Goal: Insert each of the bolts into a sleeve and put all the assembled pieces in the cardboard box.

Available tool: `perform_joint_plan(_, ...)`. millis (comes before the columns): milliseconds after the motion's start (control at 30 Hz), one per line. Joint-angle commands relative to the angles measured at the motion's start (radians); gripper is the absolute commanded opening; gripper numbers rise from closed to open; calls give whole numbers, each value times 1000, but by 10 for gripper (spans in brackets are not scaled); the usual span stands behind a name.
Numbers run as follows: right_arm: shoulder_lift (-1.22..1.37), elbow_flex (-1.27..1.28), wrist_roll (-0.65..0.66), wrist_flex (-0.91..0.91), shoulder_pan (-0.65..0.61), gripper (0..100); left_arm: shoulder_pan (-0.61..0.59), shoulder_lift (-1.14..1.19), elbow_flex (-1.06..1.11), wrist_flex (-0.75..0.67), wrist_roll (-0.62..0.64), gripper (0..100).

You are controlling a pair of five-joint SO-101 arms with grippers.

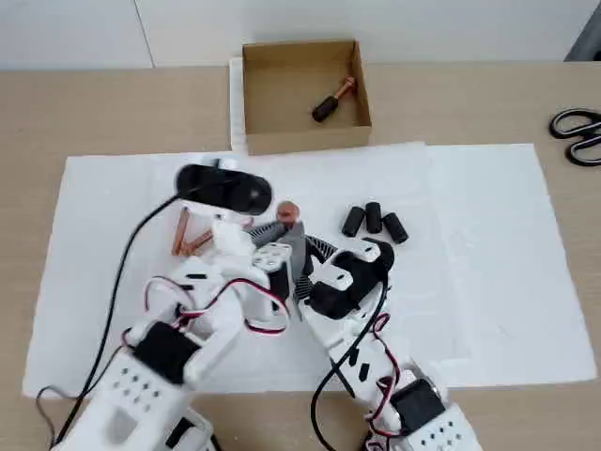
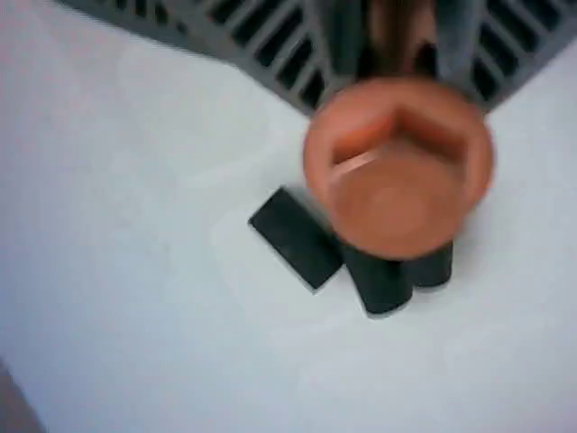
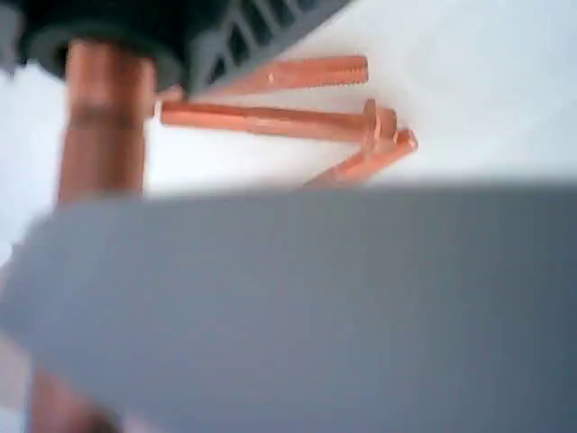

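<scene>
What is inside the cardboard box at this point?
One assembled piece, a copper bolt in a black sleeve, lies inside the cardboard box. Its near wall hides some floor.

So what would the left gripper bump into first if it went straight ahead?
Probably the black sleeves lying just beyond the bolt it holds, though depth is hard to judge.

High camera looks down over the table (image 1: 94, 103); wrist cameras sit close.

Scissors (image 1: 575, 134) cut by edge, bolt (image 2: 397, 171) blurred up close
</scene>
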Motion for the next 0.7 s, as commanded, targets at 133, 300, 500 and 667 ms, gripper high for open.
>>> perform_joint_plan(133, -24, -20, -3, -13, 2, 4, -3, 163, -151, 69, 6, 6)
perform_joint_plan(300, -24, -20, -3, -13, 2, 4, -3, 164, -151, 80, 6, 6)
perform_joint_plan(500, -24, -20, -3, -13, 2, 4, 0, 164, -151, 178, 6, 7)
perform_joint_plan(667, -24, -20, -3, -13, 2, 4, -2, 164, -159, 244, -64, 85)
